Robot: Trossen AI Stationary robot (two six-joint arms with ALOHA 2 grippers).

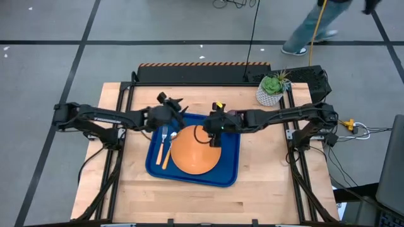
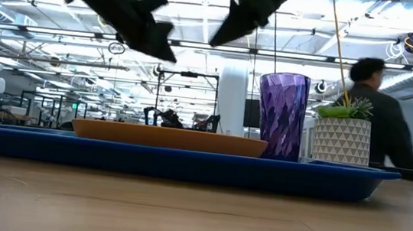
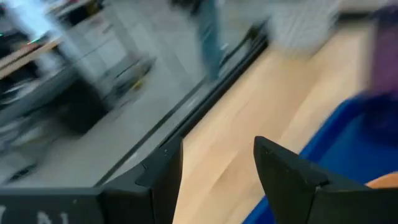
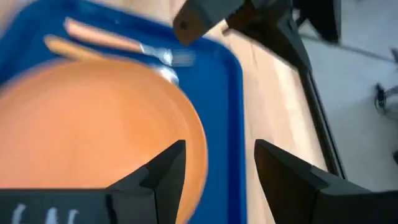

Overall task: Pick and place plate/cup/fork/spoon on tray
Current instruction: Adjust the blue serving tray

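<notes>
- No brand, label or readable writing shows on any piece.
- Left hand [image 1: 172, 104]: fingers spread, holding nothing, raised over the far left corner of the tray [image 1: 228, 176].
- Right hand [image 1: 213, 126]: fingers spread, empty, raised above the far edge of the plate [image 1: 192, 154].
- The plate lies flat in the tray, below and just in front of the right hand.
- Fork [image 1: 163, 140] and spoon [image 1: 168, 150] lie side by side in the tray between the left hand and the plate, handles toward the front.
- Cup [image 2: 282, 114] stands upright on the tray beside the plate.
- The tray rests on the tabletop [image 1: 189, 202].
- Beyond the right hand, a potted plant [image 1: 271, 89] stands off the tray.
- A person [image 2: 380, 111] is past the tabletop.
</notes>
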